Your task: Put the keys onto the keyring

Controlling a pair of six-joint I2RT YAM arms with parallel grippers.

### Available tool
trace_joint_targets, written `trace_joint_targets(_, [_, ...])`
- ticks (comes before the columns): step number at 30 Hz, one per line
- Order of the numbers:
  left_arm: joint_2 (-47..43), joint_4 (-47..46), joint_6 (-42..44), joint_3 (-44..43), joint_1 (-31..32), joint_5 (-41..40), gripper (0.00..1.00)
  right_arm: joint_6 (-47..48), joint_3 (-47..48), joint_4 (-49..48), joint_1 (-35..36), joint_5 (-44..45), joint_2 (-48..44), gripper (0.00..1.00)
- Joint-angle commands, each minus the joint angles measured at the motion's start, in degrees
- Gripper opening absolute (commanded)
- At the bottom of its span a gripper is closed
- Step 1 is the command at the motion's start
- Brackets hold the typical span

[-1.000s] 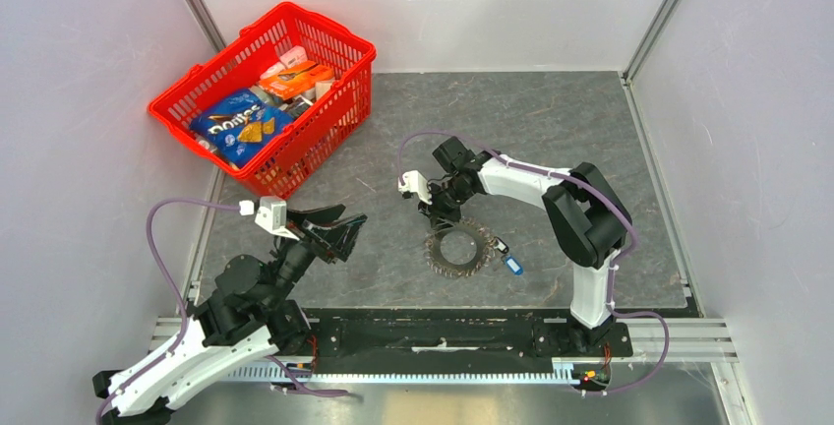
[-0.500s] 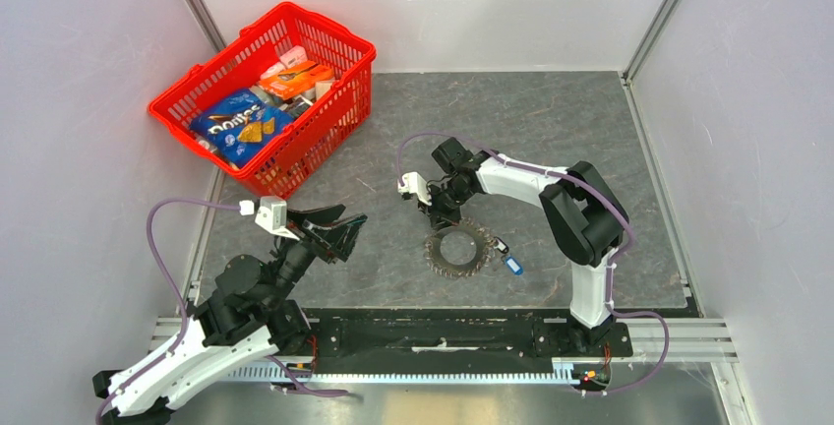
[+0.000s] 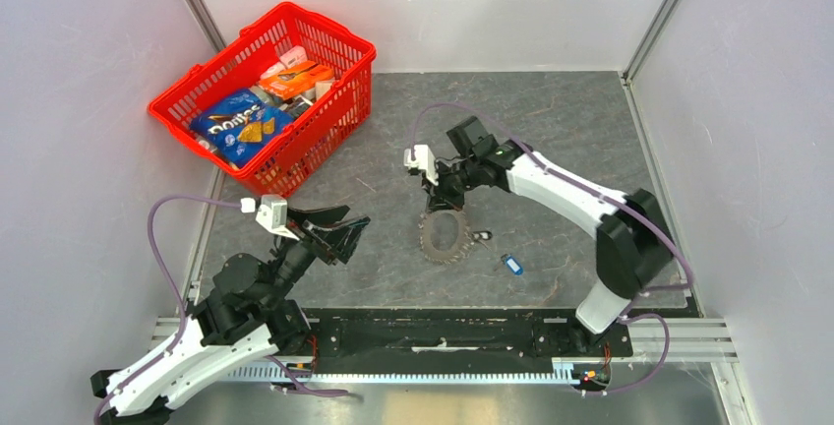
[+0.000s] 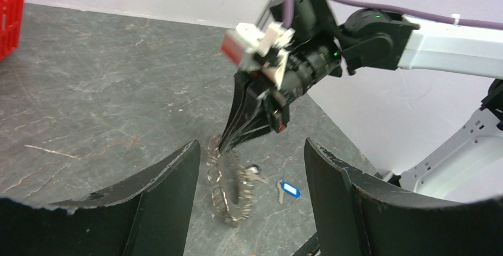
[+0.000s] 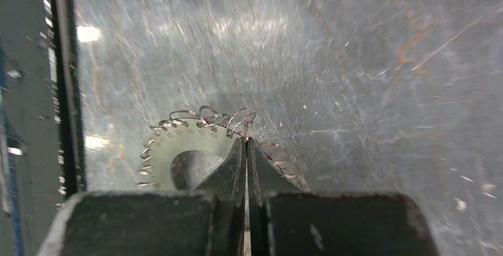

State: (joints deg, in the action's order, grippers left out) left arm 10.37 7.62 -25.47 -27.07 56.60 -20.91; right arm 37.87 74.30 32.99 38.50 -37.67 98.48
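Pinching right at the top rim of the keyring, the right gripper has its two fingers pressed flat together, no gap between them. The wrist view shows the tips closed on the little wire loops at the wheel's edge. And the wheel is up! It stands tilted on its edge in the middle of the mat, its top at twelve o'clock caught in the gripper and its bottom resting on the mat.

From the other arm's camera, the keyring hangs below the right gripper like a toothed hoop seen almost edge-on.

One stray, the blue-headed key, lies flat on the mat. A small silver key hangs at the edge of the wheel at three o'clock. The blue-headed key lies a little further out at four o'clock.

Over at nine o'clock, well apart from the wheel, the left gripper hovers above the mat. Its fingers are spread partway with nothing between them.

Up at ten o'clock, a red basket of groceries sits against the wall.
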Motion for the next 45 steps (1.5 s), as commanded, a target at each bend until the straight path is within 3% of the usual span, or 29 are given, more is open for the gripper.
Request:
trace_joint_targets(1, [0.6,-1.6,-2.7,-3.7,-0.1,3.3,0.72,-6.2,-0.9,-1.8,0.7,-5.4,-9.5,0.00])
trace_joint_targets(8, [4.7,-2.3,-1.4,-8.1,-0.1,10.0,0.73,-13.4,0.8,1.9,3.7,-7.2,-17.8,0.00])
trace_joint_targets(14, [13.8,-2.2,3.5,-13.6,-0.1,20.1,0.73,-20.0,5.9,7.5,7.2,-8.1,-19.4,0.00])
trace_joint_targets(25, [27.0,-4.6,4.2,-16.1,-0.1,31.6,0.72,-23.7,9.6,14.6,12.9,-7.2,-25.8,0.00])
trace_joint_targets(36, [23.1,-2.6,2.6,-17.6,-0.1,31.0,0.73,-25.6,10.2,15.2,13.7,-5.3,-28.6,0.00])
trace_joint_targets(45, [23.8,-5.6,1.4,-16.7,-0.1,35.1,0.72,-28.3,9.8,13.6,14.2,-8.0,-31.4,0.00])
